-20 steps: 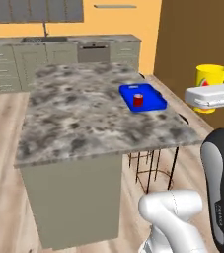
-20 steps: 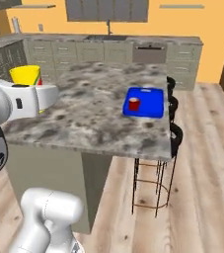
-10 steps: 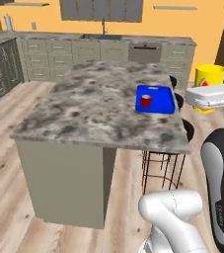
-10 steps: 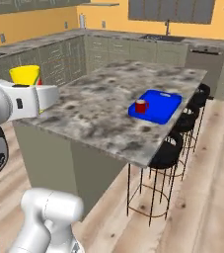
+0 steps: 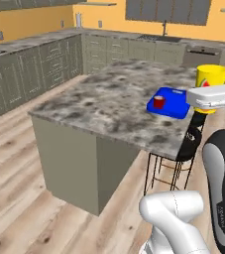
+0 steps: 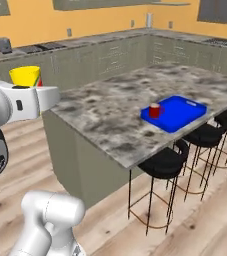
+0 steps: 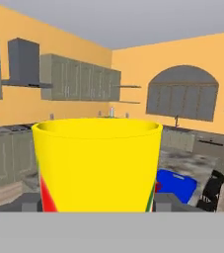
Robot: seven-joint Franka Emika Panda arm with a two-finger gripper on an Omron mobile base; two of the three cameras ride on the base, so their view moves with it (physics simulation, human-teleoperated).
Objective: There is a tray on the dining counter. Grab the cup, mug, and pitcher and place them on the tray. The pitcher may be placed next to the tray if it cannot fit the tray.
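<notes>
- Tool [image 7: 97,210]: closed around the yellow cup [image 7: 97,165], held upright, off the desk [image 5: 109,101].
- Blue tray [image 6: 177,112]: on the desk beyond the tool, holding the red mug [image 6: 155,110].

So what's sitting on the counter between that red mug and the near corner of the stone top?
Nothing: in the right base view the dining counter is bare stone from the mug, which stands on the tray, to that corner.
</notes>
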